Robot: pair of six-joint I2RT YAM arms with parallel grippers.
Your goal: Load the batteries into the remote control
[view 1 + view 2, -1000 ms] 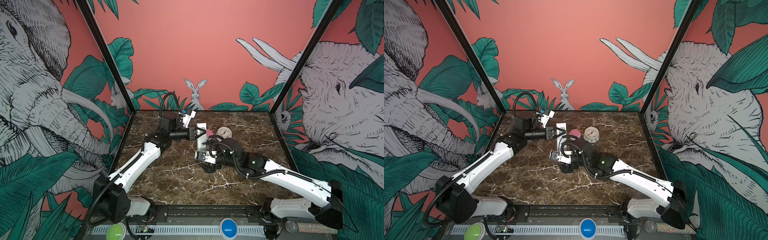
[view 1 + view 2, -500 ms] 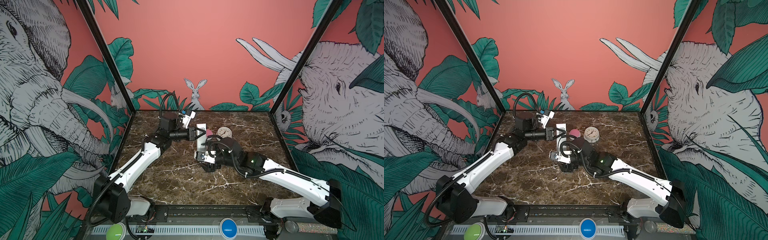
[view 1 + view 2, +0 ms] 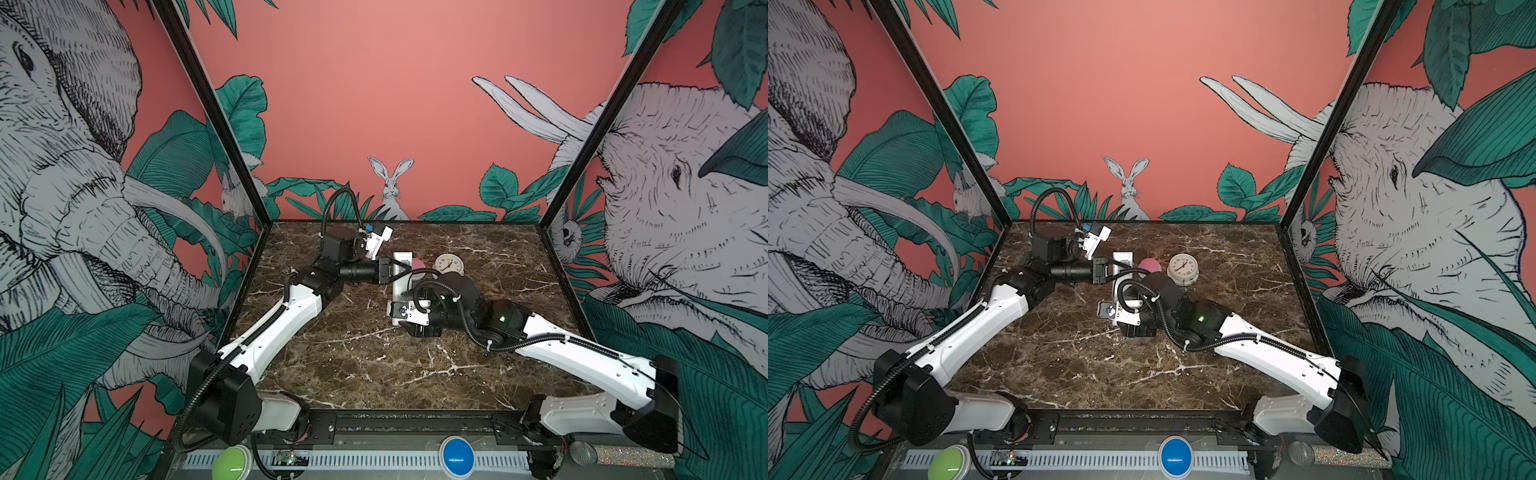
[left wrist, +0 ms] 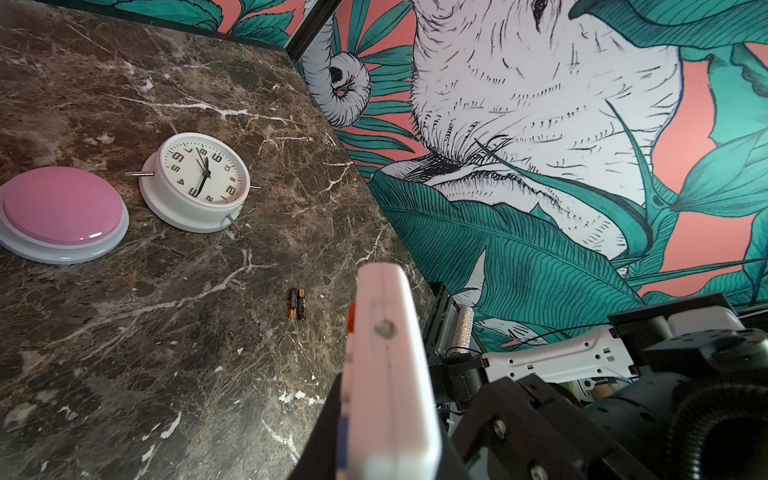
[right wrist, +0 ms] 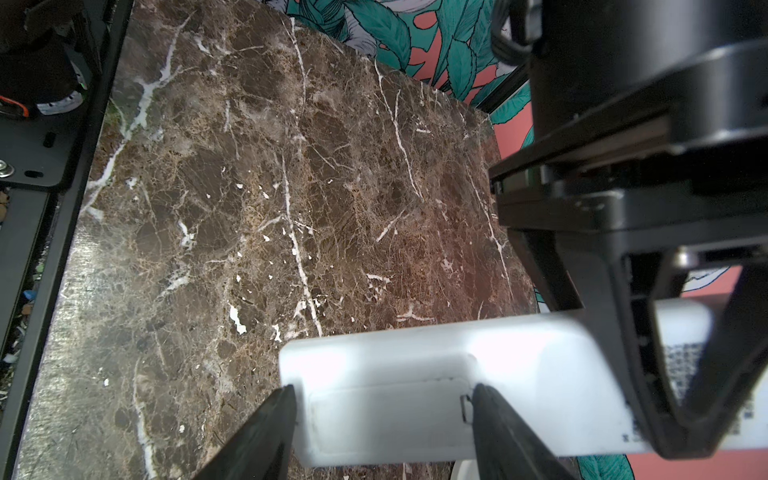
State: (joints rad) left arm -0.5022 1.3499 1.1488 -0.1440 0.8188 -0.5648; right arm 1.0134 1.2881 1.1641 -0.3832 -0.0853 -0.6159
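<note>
The white remote control (image 3: 402,257) (image 3: 1122,257) hangs edge-up above the marble table, and my left gripper (image 3: 392,270) (image 3: 1106,270) (image 4: 386,465) is shut on its middle. The right wrist view shows its plain back (image 5: 415,374) with the battery cover. My right gripper (image 5: 384,395) (image 3: 409,297) (image 3: 1125,299) straddles that cover. One finger rests against the remote's end and the other at the cover's latch. Two dark batteries (image 4: 297,303) lie side by side on the table beyond the remote. In both top views they are hidden.
A pink dome button (image 4: 62,208) (image 3: 417,264) (image 3: 1149,265) and a round white clock (image 4: 199,178) (image 3: 448,264) (image 3: 1182,268) stand on the table just behind the remote. The painted side wall borders the table close to the batteries.
The right gripper's jaws have closed in onto the remote's end. The left arm and the remote have moved slightly toward the front.
</note>
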